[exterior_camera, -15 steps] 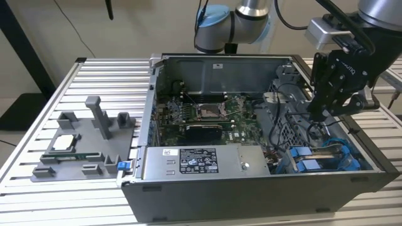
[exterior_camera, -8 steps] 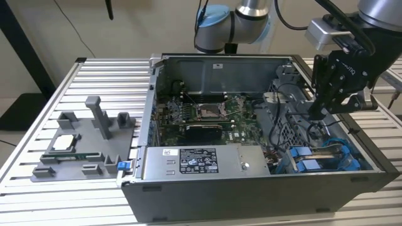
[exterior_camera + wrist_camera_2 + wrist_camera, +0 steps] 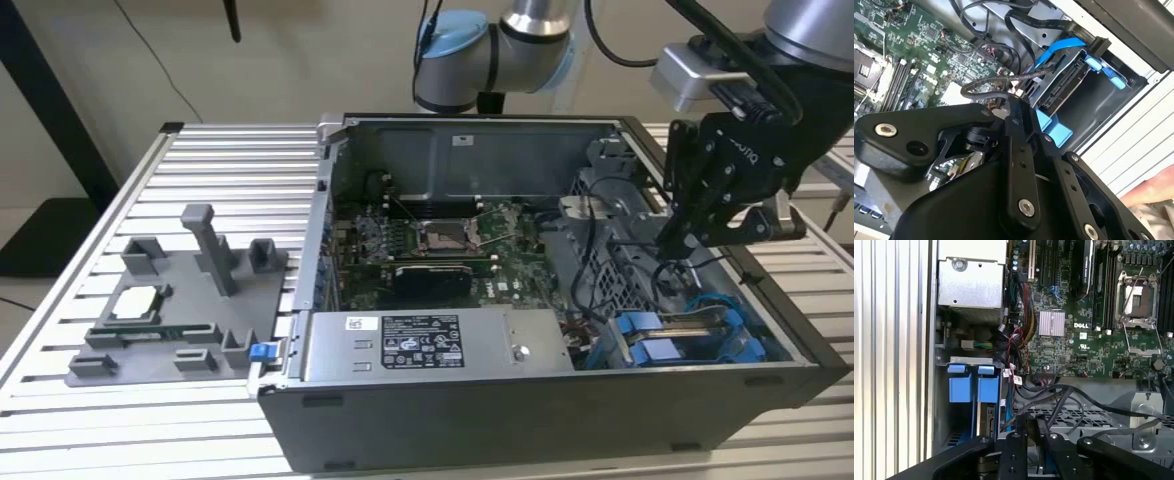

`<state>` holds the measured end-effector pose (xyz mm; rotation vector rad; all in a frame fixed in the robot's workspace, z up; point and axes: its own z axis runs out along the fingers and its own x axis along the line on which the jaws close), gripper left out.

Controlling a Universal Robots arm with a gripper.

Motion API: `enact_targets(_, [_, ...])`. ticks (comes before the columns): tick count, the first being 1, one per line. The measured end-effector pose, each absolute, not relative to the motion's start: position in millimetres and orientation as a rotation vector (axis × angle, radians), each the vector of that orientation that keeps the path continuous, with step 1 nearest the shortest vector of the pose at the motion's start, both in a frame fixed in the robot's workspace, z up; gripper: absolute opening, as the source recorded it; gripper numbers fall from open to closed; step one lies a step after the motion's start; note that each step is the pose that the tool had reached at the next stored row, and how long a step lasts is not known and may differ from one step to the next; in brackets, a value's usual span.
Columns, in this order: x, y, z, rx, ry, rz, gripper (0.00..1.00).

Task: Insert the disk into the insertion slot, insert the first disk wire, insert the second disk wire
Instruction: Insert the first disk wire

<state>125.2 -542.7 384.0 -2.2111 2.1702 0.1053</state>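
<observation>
The disk (image 3: pixel 987 389) sits in the insertion slot (image 3: pixel 971 360), with the end effector (image 3: pixel 1031 421) close by.
Stiff, dense and likely shock-shy, it looks best held by its blue frame; I cannot tell whether the end effector grips anything.

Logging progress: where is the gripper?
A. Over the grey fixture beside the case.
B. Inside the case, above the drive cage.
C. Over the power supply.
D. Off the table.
B: in the exterior view the gripper hangs inside the case, above the drive cage by the blue carriers.
</observation>
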Motion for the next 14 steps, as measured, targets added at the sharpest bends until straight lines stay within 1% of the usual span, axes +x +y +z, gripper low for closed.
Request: enact_targets(14, [126.6,-547.8,381.2,-2.211,2.170,0.105,0.00])
